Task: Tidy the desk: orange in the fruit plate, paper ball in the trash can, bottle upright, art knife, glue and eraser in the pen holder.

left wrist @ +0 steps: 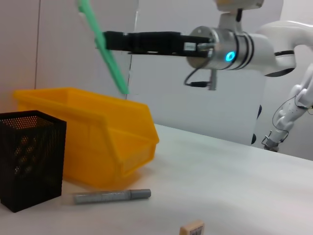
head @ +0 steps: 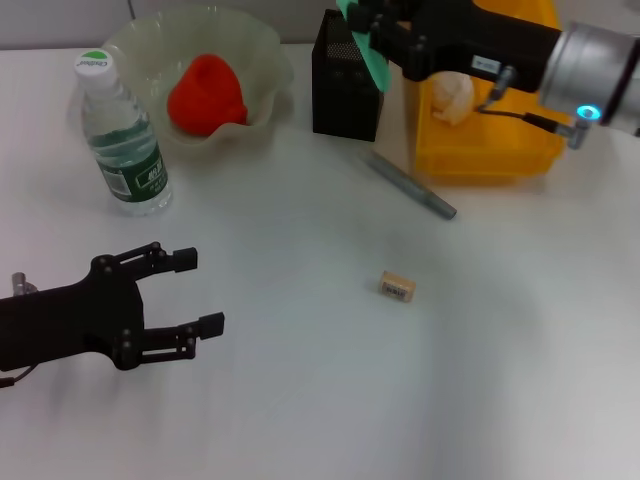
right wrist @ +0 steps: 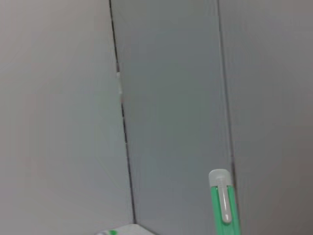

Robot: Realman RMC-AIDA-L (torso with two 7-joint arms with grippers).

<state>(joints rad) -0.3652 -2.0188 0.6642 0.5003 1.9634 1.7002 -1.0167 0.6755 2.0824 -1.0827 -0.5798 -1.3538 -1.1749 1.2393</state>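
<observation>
White tabletop (head: 300, 400). Right gripper (head: 375, 35) has its jaws pinching a green art knife (left wrist: 105, 49) above the pen holder (head: 345, 90); the knife's long axis is steeply tilted, lower end toward the trash can (head: 490, 155), upper end cut off. Paper ball (head: 452, 97) lies in the can. Orange (head: 205, 93) sits in the fruit plate (head: 255, 45); bottle (head: 120, 135) upright. Glue (head: 410, 185) and eraser (head: 397, 287) lie loose. Left gripper (head: 195, 292) hovers with jaws spread.

You see a red-orange fruit (head: 205, 93) in a translucent pale-green ruffled bowl (head: 262, 50). The clear bottle (head: 122, 138) carries a dark green label and white-and-green cap. The wire-mesh cup (head: 343, 92) is black, the plastic bin (head: 487, 152) bright yellow, the crumpled paper ball (head: 452, 98) white, the small block (head: 397, 287) tan with printed sleeve, the slim tool (left wrist: 104, 48) green, the pen-like stick (head: 409, 184) grey.
</observation>
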